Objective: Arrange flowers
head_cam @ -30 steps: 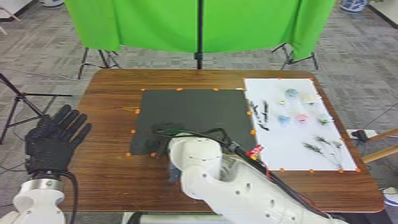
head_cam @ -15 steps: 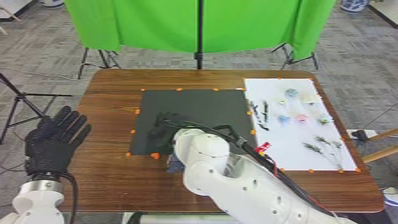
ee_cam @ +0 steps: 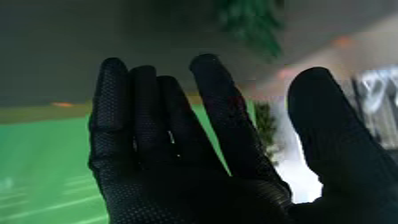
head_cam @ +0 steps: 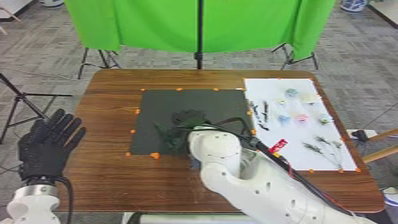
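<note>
Head view, L hand [head_cam: 47, 145]: off the table's L edge, palm & fingers flat out straight, pretty wide tbh
Head view, R hand [head_cam: 188, 119]: over the black mat [head_cam: 191, 100], dark on dark; can't really tell its finger pose from here
Head view, leafy green stuff [head_cam: 166, 134]: on the mat, right next to the R hand
Head view, white sheet [head_cam: 266, 87]: R side of the table [head_cam: 111, 110], beside the mat
Head view, blue flower [head_cam: 291, 93]: on the sheet, far end
Head view, pink flower [head_cam: 301, 118]: about mid-sheet, w/ another blue flower [head_cam: 284, 120] just beside it
Head view, dark twigs [head_cam: 256, 112]: on the sheet, along the edge nearest the mat
Head view, thin sprigs [head_cam: 324, 150]: on the sheet too, nearer the robot than the flowers
Head view, green cloth [head_cam: 147, 25]: hanging behind the table
R wrist view, R hand [ee_cam: 178, 192]: wide, fingers straight, thumb well apart from them
R wrist view, leaves: dark green, past the fingertips, kinda blurry
R wrist view, green bit [ee_cam: 266, 122]: seen b/w thumb & nearest finger, too blurry to ID
</note>
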{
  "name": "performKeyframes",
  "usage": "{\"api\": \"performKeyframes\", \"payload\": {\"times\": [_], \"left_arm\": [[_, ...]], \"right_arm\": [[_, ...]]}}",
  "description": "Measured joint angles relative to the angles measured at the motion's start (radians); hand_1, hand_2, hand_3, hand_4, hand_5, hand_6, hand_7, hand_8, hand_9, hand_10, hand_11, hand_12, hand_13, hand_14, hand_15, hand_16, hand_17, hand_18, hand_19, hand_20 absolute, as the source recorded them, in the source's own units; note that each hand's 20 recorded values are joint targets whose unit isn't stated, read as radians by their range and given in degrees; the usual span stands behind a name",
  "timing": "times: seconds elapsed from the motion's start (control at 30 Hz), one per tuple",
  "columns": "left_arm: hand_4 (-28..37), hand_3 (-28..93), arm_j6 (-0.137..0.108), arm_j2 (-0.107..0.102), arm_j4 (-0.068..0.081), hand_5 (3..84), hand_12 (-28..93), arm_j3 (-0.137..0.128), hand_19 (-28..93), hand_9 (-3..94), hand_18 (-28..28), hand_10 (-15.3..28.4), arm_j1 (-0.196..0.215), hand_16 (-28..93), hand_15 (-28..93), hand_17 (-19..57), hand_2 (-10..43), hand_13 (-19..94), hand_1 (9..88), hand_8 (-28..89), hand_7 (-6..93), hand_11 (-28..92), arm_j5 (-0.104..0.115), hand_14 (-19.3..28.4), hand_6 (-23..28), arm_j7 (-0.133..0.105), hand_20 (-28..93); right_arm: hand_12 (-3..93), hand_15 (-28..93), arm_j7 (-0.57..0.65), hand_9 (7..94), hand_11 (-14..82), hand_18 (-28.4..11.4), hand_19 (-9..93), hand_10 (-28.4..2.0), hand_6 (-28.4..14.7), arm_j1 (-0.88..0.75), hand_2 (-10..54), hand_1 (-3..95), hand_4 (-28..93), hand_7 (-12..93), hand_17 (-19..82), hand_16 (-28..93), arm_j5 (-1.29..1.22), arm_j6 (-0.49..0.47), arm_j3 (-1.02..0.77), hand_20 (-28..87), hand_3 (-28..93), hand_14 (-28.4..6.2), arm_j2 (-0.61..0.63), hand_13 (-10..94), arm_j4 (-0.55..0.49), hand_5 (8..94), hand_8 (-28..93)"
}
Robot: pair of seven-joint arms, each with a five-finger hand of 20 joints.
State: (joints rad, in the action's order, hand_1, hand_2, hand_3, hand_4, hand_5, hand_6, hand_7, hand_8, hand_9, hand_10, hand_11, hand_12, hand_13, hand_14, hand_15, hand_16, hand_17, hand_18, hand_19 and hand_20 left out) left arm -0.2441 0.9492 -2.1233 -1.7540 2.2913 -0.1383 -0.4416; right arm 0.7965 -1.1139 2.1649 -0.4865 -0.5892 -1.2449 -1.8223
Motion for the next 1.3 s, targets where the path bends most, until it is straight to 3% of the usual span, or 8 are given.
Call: {"api": "performKeyframes", "payload": {"times": [0.4, 1.3], "left_arm": [[-28.3, 74, 0.001, 0.003, 0.0, 47.1, 13, 0.001, 33, 41.6, 14.0, 14.5, 0.0, -6, 38, -2.9, 13.7, 32, 30.3, -10, 20.9, 27, 0.0, 13.5, 7.1, 0.0, 13], [-28.3, 74, 0.001, -0.01, 0.011, 47.1, 13, 0.017, 33, 41.6, 14.0, 14.5, -0.025, -6, 38, -2.9, 14.0, 32, 30.2, -10, 20.7, 27, 0.003, 13.5, 7.1, 0.023, 13]], "right_arm": [[17.8, 48, -0.002, 43.7, 9.3, -28.4, 66, -28.4, -11.6, -0.026, 11.4, 23.9, -16, 12, 15, 11, -0.045, -0.068, -0.008, 22, 69, -28.4, 0.014, 24, -0.032, 69.1, -6], [17.2, 48, -0.028, 42.9, 9.3, -28.4, 66, -28.4, -10.9, -0.068, 12.3, 24.2, -16, 10, 14, 10, -0.087, -0.094, 0.018, 22, 69, -28.4, -0.057, 24, -0.062, 65.3, -7]]}}
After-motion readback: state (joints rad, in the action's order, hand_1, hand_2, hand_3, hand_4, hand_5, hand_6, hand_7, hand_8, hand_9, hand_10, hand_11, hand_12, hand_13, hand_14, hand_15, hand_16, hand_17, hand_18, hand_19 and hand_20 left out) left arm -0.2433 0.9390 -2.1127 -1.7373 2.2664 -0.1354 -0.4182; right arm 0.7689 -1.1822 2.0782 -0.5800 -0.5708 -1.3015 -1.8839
